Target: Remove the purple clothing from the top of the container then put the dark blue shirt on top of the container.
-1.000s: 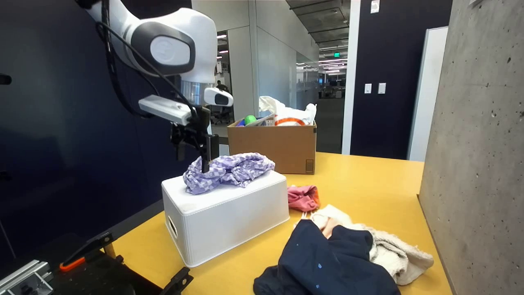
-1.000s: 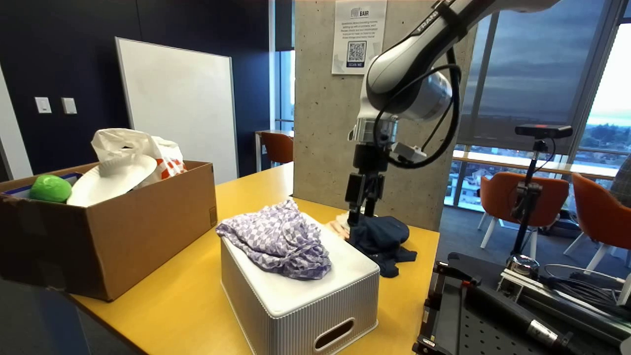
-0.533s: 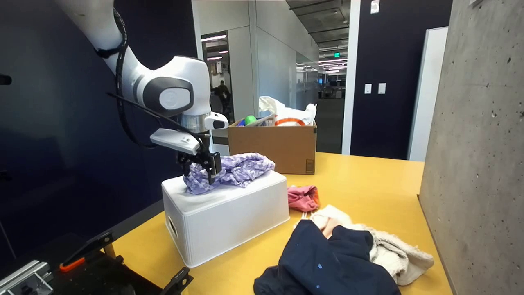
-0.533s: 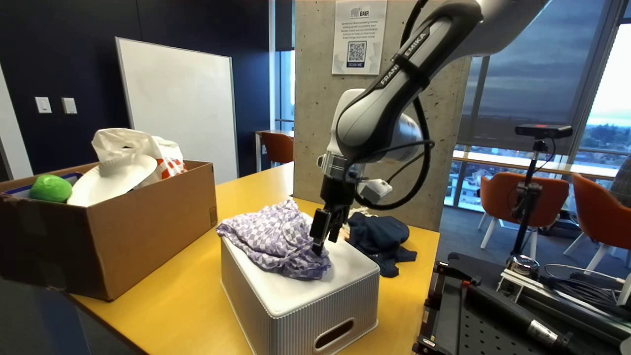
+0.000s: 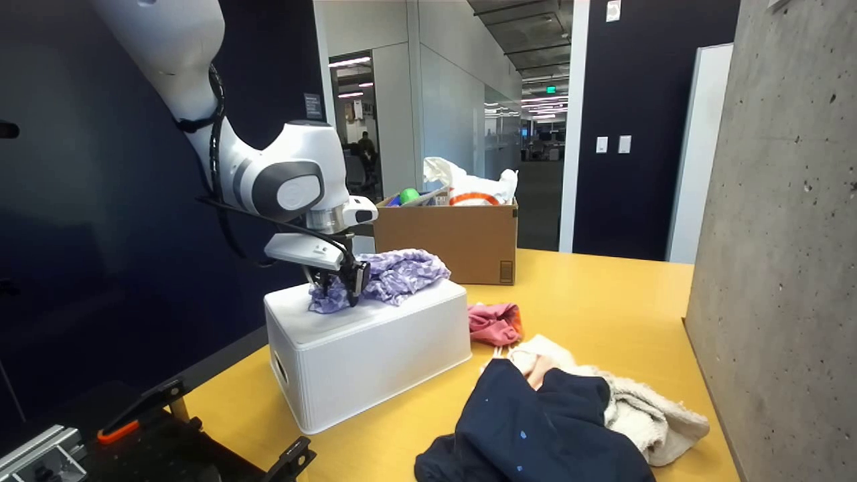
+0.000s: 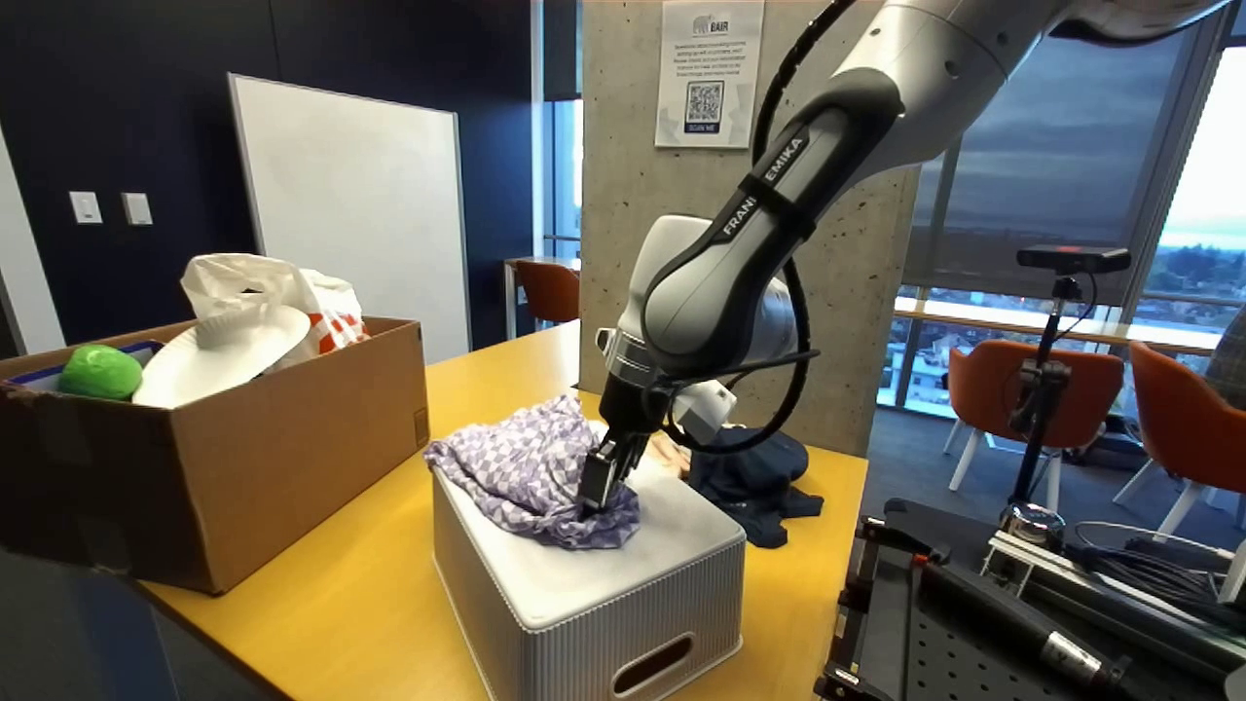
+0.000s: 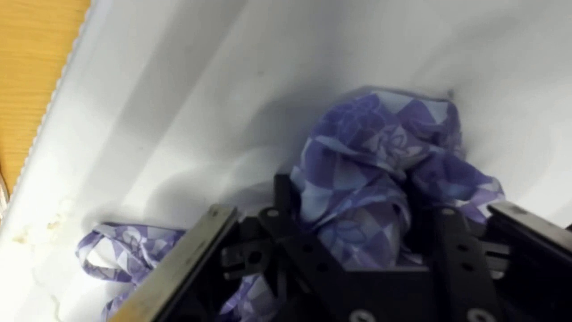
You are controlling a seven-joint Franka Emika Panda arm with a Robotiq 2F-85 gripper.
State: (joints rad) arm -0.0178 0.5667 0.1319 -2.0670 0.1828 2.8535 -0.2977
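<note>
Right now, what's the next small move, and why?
Probably close the gripper on the purple cloth before lifting: its fingers stand apart with cloth bunched between them, a firm grip isn't evident, and the cloth lies on the white box.

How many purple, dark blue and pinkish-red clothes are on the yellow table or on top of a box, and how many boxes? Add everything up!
Purple clothes: 1, the thin purple-and-white checked garment
Dark blue clothes: 1, the large navy fabric shirt
Pinkish-red clothes: 1, the small crumpled cloth
Boxes: 2, the long white plastic box and the brown cardboard box
Total: 5
</note>
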